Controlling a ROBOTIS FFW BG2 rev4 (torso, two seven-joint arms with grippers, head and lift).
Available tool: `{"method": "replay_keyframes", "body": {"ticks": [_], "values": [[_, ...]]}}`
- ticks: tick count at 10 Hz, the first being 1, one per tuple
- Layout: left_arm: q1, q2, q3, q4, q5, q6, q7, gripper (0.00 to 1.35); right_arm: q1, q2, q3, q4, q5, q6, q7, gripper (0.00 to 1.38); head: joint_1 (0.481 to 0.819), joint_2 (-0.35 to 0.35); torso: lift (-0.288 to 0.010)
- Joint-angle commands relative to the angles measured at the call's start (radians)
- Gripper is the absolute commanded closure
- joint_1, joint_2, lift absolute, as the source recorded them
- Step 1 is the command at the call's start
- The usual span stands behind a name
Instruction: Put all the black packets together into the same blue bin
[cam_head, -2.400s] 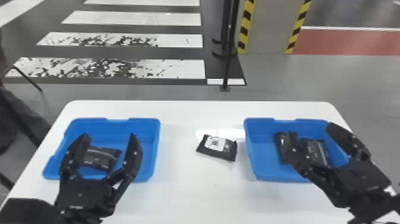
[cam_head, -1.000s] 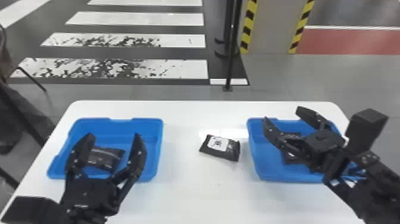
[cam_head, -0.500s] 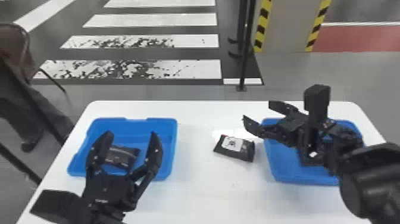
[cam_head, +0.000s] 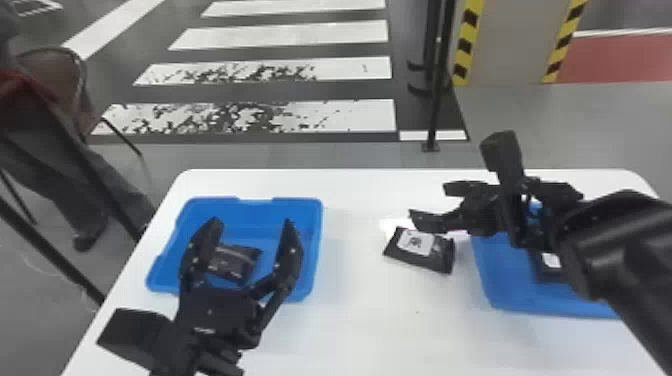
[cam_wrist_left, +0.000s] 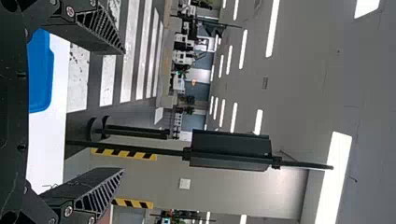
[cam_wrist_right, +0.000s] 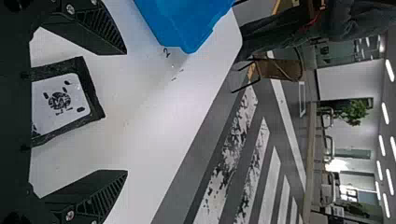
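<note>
Change: right claw (cam_head: 428, 201) has swung leftward from over the right bin to near the loose packet
Left bin (cam_head: 315, 250): left of the frame; one black packet (cam_head: 234, 260) inside
Left claw (cam_head: 252, 221): spread wide in front of that bin; nothing held
Loose packet (cam_head: 420, 248): on the desk (cam_head: 380, 325), right of centre; uncollected
Right claw: wide, empty; upper right of centre
Right bin (cam_head: 510, 297): right side; at least one black packet (cam_head: 551, 261) inside, partly hidden
Progress: packets remain split; loose one needs binning; one bin's contents must join the other's
</note>
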Motion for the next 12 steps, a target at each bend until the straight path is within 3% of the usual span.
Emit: {"method": "replay_keyframes", "body": {"ticks": [1,6,12], "values": [[-0.004,0.000,-0.003,0.002,0.000,0.003,0.000,0.14,-0.044,0.000,0.031,0.063,0.006,0.027,0.006,0.11,0.695,0.113,-0.110],[-0.021,-0.003,-0.013,0.020,0.000,0.001,0.000,0.14,-0.128,0.000,0.157,0.205,-0.062,0.050,0.058,0.12,0.695,0.103,-0.110],[-0.036,-0.006,-0.025,0.034,0.002,-0.011,0.000,0.14,-0.130,0.002,0.213,0.316,-0.092,-0.002,0.032,0.20,0.695,0.112,-0.110]]}}
